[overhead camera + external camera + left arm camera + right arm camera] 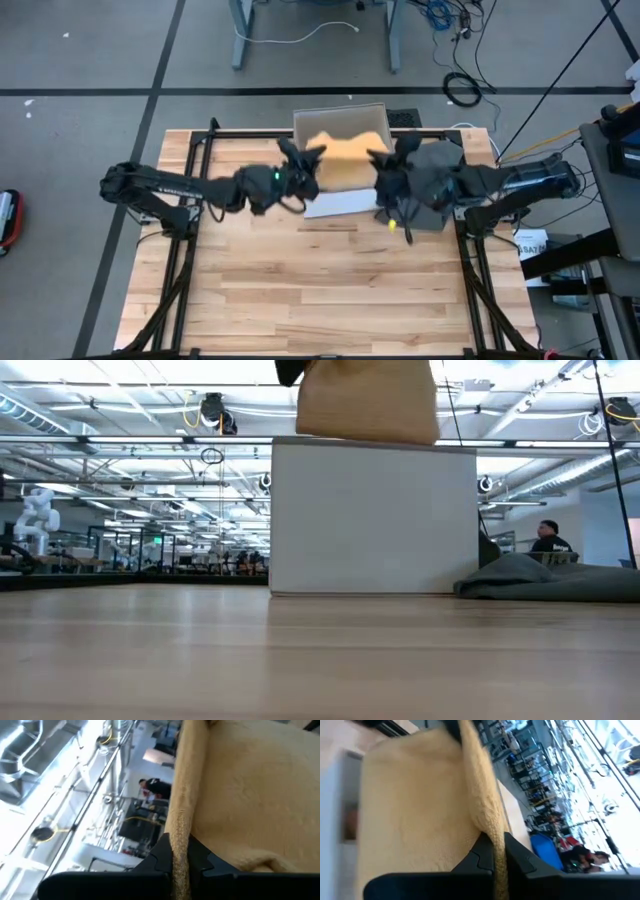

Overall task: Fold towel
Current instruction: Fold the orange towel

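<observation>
Tan terry cloth, the towel [348, 158], hung lifted above the white box [340, 125] at the far side of the table [300, 290], stretched between the left gripper [305, 170] and the right gripper [385, 165], each with its jaws pinching an edge of the cloth. Judging by this, the folding was done: the towel was raised, not spread flat, and only putting it into the box remained. No brand, label or writing was legible.
</observation>
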Motion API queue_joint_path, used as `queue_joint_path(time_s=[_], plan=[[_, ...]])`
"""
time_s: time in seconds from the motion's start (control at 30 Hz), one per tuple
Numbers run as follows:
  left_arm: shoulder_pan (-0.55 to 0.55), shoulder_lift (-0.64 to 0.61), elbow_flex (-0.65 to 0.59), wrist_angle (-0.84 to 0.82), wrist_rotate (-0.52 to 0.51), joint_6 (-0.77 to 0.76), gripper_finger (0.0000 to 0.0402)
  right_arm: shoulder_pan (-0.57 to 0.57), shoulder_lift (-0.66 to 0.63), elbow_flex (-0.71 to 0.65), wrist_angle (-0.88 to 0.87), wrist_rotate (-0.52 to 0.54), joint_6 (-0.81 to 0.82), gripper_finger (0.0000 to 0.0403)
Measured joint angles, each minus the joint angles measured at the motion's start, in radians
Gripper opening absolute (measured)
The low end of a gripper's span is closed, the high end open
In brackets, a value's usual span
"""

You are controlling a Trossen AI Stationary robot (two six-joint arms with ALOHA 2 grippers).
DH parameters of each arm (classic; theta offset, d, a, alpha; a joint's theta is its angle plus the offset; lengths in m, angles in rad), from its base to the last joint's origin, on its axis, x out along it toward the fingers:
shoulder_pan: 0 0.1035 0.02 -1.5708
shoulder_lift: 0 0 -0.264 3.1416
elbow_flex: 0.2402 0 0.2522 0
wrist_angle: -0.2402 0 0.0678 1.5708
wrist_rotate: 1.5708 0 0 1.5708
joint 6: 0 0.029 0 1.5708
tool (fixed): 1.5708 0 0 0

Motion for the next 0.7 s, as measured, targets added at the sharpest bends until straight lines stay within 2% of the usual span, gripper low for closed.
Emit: queue_joint_path(time_s=[0.23, 0.37, 0.47, 0.7], plan=[[0.176, 0.005, 0.092, -0.143, 0.155, -0.063, 0.0015, -0.222, 0.001, 0.0, 0.041, -0.167, -0.12, 0.0003], [0.277, 0.009, 0.094, -0.254, 0.304, -0.168, 0.0015, -0.361, 0.007, 0.0, 0.036, -0.332, -0.114, 0.0003], [0.342, 0.032, 0.096, -0.302, 0.379, -0.232, 0.0015, -0.458, 0.021, 0.0, 0.025, -0.484, -0.088, 0.0003], [0.445, 0.123, 0.095, -0.321, 0.469, -0.245, 0.0015, -0.625, 0.114, 0.0, 0.004, -0.654, -0.072, 0.0004]])
